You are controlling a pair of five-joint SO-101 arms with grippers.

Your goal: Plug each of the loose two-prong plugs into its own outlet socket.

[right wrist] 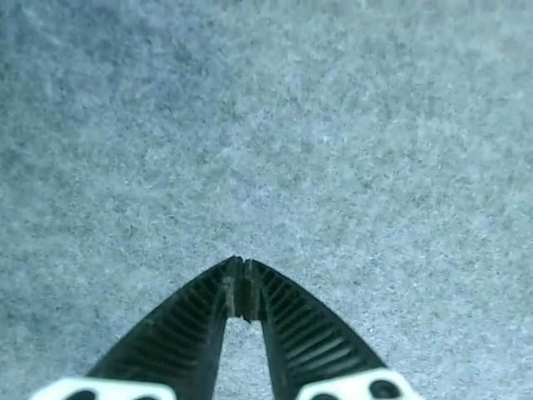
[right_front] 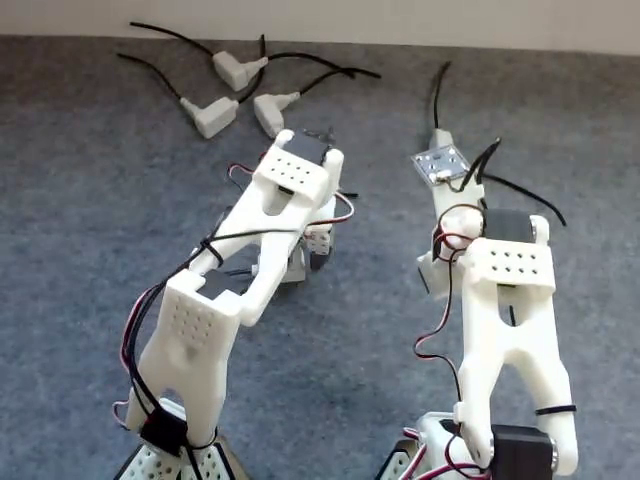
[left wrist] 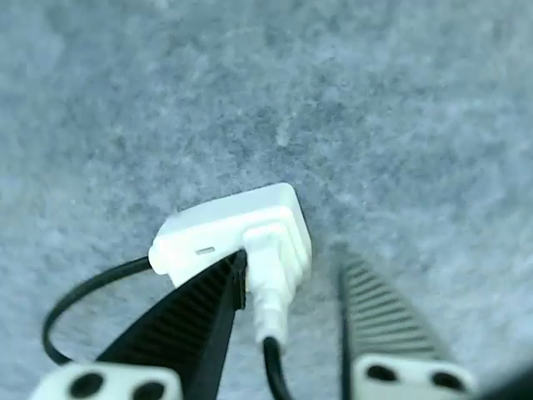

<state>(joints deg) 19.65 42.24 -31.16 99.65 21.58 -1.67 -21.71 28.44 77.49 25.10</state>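
In the left wrist view, a white outlet block (left wrist: 225, 229) lies on the grey carpet with a white two-prong plug (left wrist: 271, 262) seated in it, black cords trailing off. My left gripper (left wrist: 291, 258) is open astride that plug; one finger (left wrist: 200, 312) touches it and the other finger (left wrist: 379, 321) stands apart. Three loose white plugs (right_front: 235, 70), (right_front: 212, 117), (right_front: 272, 110) with black cords lie at the far left of the carpet. Another white outlet block (right_front: 440, 165) sits far right of centre. My right gripper (right wrist: 240, 275) is shut on nothing, just above bare carpet.
The grey carpet (right_front: 80, 250) covers the whole table. The right arm (right_front: 510, 300) stands near the second outlet block, whose black cords (right_front: 520, 190) loop beside it. The left arm (right_front: 250, 260) reaches over the middle. Open carpet lies at left and far right.
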